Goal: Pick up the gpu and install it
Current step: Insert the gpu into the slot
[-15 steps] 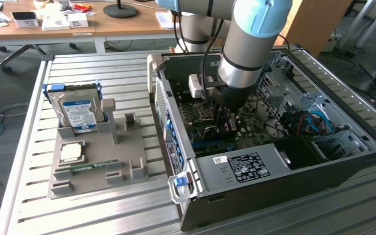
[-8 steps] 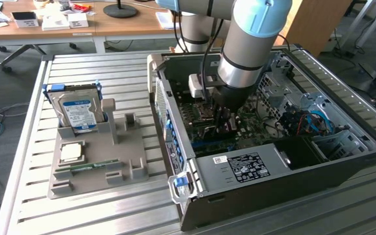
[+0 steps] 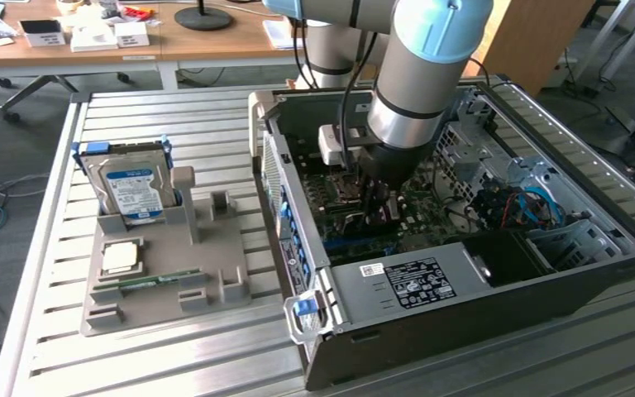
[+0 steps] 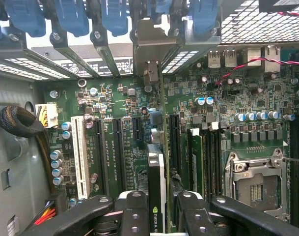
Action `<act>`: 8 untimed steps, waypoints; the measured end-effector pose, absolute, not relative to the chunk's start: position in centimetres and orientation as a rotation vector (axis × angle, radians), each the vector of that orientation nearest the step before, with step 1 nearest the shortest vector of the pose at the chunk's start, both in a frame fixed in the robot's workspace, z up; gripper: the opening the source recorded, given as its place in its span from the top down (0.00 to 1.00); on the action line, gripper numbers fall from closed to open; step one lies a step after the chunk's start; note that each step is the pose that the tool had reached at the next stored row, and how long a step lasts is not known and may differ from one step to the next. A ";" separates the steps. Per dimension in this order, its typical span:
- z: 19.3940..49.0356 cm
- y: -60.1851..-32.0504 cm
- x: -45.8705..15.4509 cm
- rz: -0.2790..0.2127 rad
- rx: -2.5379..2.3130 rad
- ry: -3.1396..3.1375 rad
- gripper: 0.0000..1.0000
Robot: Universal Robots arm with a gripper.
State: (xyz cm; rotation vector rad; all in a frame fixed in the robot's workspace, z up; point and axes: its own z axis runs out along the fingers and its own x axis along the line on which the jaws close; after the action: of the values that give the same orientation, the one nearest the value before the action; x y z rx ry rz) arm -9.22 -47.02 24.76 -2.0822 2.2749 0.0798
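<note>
Black and green gpu [image 4: 158,167] — gripper [image 4: 159,209] clamped.

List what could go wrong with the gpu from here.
1. The gpu stands on edge between the jaws, over the black expansion slots on the motherboard. If its edge sits slightly off its slot, pressing down may strain board or connector.
2. Its silver bracket must pass the rear case wall; it could catch there.
3. Capacitors and a cable bundle stand close by and could be bumped.
</note>
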 end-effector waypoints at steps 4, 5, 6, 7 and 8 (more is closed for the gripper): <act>24.8 -47.0 -9.2 0.080 -2.082 2.275 0.73; 24.8 -47.0 -9.2 0.080 -2.082 2.275 0.73; 24.8 -47.0 -9.2 0.080 -2.082 2.275 0.73; 24.8 -47.0 -9.2 0.080 -2.082 2.275 0.73; 24.8 -47.0 -9.2 0.080 -2.082 2.275 0.73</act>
State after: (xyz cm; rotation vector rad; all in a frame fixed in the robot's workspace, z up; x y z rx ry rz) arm -9.22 -46.97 24.76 -2.0822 2.2750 0.0796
